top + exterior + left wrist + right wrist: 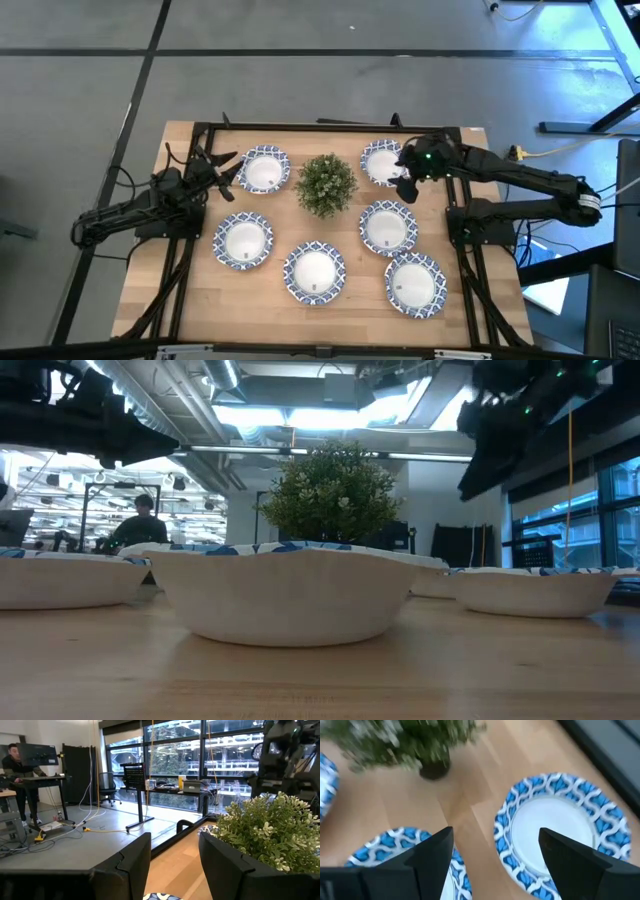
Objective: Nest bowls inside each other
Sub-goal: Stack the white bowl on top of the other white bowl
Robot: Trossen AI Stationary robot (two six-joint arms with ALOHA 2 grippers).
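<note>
Six round bowls, white inside with blue-and-white rims, rest on the wooden table: far left [264, 169], far right [381, 162], middle left [243, 240], middle right [388, 227], near centre [314, 272] and near right [415, 284]. My left gripper [229, 170] is open and empty, just left of the far left bowl. My right gripper [405, 186] is open and empty, raised over the gap between the far right bowl [560, 827] and the middle right bowl [395, 855].
A small green potted plant [326, 184] stands between the two far bowls, close to both grippers. A dark frame [330, 126] runs along the table's far edge and sides. A person [140, 525] is in the room beyond the table.
</note>
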